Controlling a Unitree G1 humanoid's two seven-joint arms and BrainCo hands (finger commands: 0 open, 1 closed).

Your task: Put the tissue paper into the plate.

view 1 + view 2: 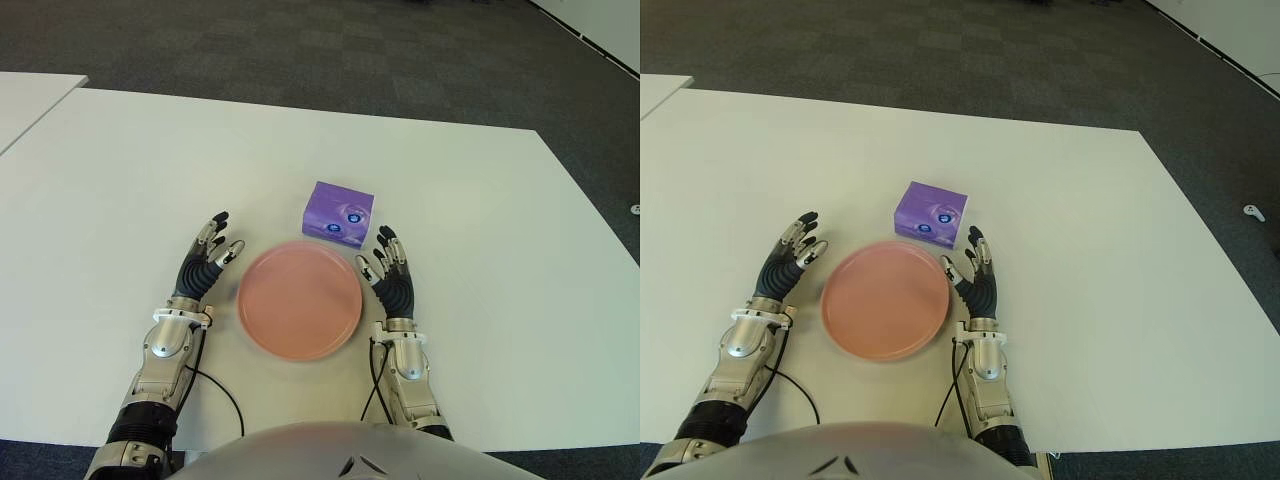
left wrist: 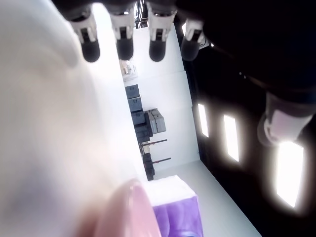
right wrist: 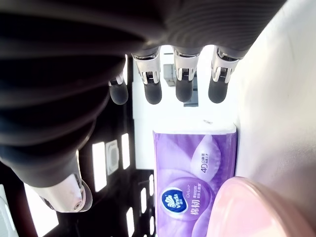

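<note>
Right wrist view shows the right hand (image 3: 168,84) with its fingers (image 3: 183,89) extended and slightly spread, holding nothing, and the purple tissue pack (image 3: 195,177) lying just beyond the fingertips, apart from them. From the eye views, the tissue pack sits on the white table (image 1: 120,180) just behind the pink plate (image 1: 299,300), at the plate's far right edge (whether the two touch cannot be told), with the right hand beside the plate's right rim. The pack is nearly square and lies flat, turned slightly askew to the table edge, so no long axis can be read. Left hand (image 1: 205,262), fingers likewise spread and empty, shows at the plate's left side.
</note>
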